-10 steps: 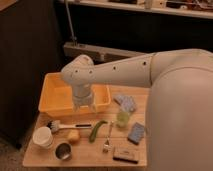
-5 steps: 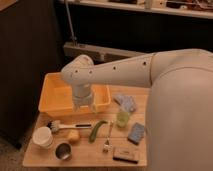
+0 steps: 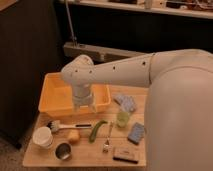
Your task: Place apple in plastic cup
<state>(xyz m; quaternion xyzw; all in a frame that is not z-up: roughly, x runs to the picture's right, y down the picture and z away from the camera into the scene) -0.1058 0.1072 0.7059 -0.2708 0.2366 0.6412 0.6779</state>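
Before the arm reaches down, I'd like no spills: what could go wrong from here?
The apple lies beside the brush handle and green vegetable; the open hand, hanging over the yellow bin front wall, may nudge them.
The apple looks about as wide as the plastic cup, so it might jam or tip it.

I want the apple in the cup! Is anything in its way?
Yes. The green vegetable lies between the apple and the plastic cup. The open tool hangs over the yellow bin's front wall; the brush handle lies between it and the apple.
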